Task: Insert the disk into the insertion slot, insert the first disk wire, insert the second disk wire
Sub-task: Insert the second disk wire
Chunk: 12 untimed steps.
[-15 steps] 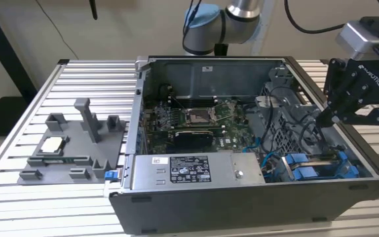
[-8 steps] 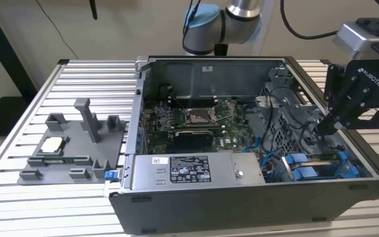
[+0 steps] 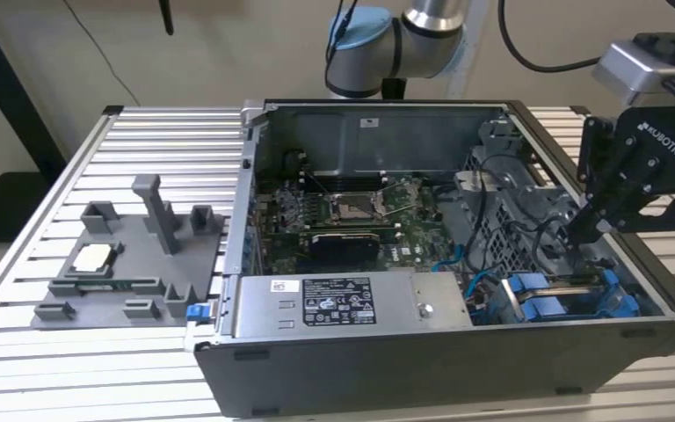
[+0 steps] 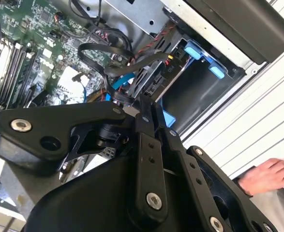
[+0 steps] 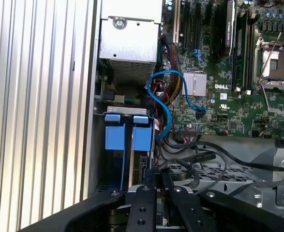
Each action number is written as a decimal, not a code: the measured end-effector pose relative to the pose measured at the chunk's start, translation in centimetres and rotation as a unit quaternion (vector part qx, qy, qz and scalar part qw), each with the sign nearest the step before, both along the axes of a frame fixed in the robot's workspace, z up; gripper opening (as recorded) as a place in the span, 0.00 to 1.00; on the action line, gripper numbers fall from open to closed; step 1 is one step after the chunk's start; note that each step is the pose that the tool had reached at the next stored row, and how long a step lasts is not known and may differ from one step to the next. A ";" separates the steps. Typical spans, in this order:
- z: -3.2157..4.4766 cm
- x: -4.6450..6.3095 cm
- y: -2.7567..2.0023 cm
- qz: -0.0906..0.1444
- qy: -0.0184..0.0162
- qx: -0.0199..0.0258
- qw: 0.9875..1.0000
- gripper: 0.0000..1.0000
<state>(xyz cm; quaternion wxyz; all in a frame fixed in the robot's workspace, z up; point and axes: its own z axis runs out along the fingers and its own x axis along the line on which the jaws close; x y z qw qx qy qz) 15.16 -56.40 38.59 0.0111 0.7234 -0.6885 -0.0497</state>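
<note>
**Print in the scene, most of it too small to read**

We see a short white word printed along the black housing of the pincer [image 3: 580, 233] in the exterior view. The grey power-supply box [image 3: 350, 303] carries a black sticker [image 3: 335, 305] crowded with fine print and small symbols, none of which we can read. A small white label [image 3: 369, 122] sits on the back wall of the computer case [image 3: 431, 369], also illegible. In the first wrist view, the motherboard [image 5: 229, 104] bears a white logo beside its heatsink [image 5: 195, 83] and tiny white markings.
</note>
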 end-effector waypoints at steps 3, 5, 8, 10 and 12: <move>-0.05 0.0 0.00 0.000 0.000 -0.001 1.000 0.16; -0.10 0.0 0.00 0.000 0.000 -0.002 1.000 0.16; -0.21 0.0 0.00 0.000 0.000 -0.004 1.000 0.16; -0.31 0.0 0.00 0.000 0.000 -0.006 1.000 0.16; -0.42 0.0 0.00 0.000 0.000 -0.007 1.000 0.16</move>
